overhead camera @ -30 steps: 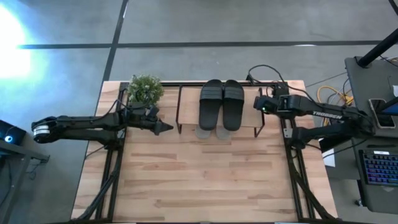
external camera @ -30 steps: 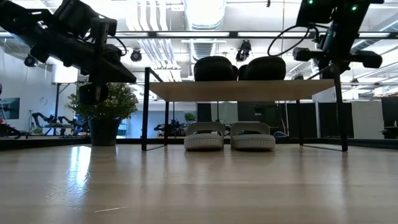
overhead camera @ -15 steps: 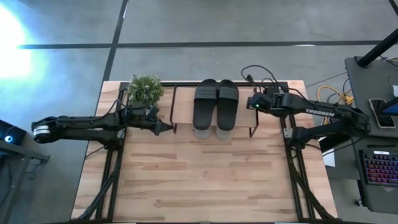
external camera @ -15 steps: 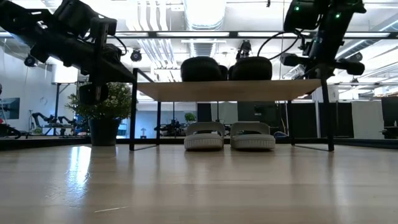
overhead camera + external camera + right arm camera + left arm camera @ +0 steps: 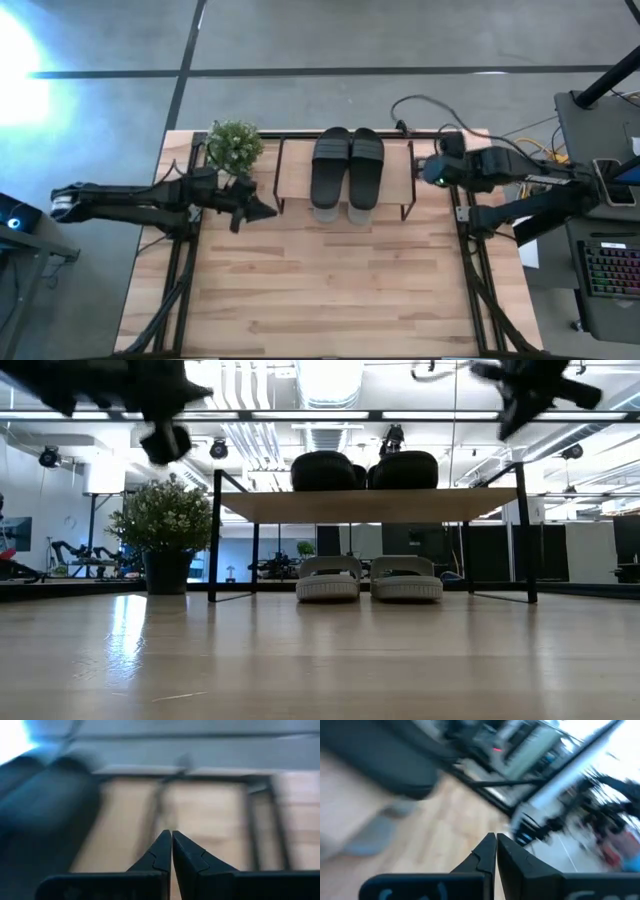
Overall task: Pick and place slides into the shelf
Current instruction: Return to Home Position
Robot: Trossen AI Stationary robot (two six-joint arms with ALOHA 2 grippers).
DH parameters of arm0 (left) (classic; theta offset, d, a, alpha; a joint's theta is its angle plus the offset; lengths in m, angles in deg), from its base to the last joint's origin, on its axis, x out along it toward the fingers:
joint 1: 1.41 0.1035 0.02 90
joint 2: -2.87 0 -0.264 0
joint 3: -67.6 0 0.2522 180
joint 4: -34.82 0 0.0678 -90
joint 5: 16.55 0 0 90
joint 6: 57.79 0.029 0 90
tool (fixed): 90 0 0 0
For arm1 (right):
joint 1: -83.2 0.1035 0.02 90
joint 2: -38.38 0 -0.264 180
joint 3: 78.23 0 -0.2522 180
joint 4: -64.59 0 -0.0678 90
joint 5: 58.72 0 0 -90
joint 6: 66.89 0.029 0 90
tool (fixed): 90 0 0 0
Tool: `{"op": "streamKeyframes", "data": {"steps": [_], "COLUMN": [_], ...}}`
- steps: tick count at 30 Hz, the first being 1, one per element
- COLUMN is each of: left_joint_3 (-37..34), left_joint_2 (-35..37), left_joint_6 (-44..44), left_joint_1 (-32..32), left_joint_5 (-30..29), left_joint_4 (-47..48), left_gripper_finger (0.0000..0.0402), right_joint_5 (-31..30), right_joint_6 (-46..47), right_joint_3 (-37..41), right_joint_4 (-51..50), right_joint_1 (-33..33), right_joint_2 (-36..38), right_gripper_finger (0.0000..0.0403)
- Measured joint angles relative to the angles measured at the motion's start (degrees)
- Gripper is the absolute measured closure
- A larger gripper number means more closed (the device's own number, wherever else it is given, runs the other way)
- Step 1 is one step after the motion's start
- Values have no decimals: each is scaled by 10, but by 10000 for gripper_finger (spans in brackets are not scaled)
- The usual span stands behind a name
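The shelf [image 5: 295, 170] stands at the table's far middle on its thin black wire legs [image 5: 214, 540]. The black pair of slides [image 5: 348, 166] lies sole down on its top board [image 5: 370, 505]. The pale grey-green pair [image 5: 366, 580] rests on the tabletop under the board, and its toes show at the shelf's near edge [image 5: 340, 212]. My left gripper [image 5: 268, 210] is shut and empty, in the air off the shelf's left near corner. My right gripper [image 5: 422, 171] is shut and empty, raised beside the shelf's right end. Both wrist views are blurred.
A small potted plant [image 5: 234, 145] stands at the far left beside the shelf, close to my left arm. A black cable [image 5: 420, 105] loops behind the shelf's right end. The near half of the wooden tabletop [image 5: 330, 290] is bare.
The shelf with the black pair on it has slid a little toward the table's left edge while my right gripper was at its right end; the grey-green pair has stayed where it was. My right gripper has since drawn back toward the right and risen. My left gripper has risen.
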Motion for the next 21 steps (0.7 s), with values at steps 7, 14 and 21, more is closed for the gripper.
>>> {"op": "streamKeyframes", "data": {"steps": [7, 14, 21], "left_joint_3": [70, 111, 137], "left_joint_2": [-36, -51, -51], "left_joint_6": [40, 42, 107], "left_joint_1": [-124, -224, -231], "left_joint_5": [-78, -187, -187], "left_joint_4": [98, 100, 10], "left_gripper_finger": [402, 402, 402], "right_joint_5": [83, 22, -43], "right_joint_6": [-43, -90, -115], "right_joint_3": [0, 54, 69], "right_joint_4": [226, 403, 531], "right_joint_1": [188, 391, 487], "right_joint_2": [-4, -9, -32], "right_gripper_finger": [394, 394, 394]}}
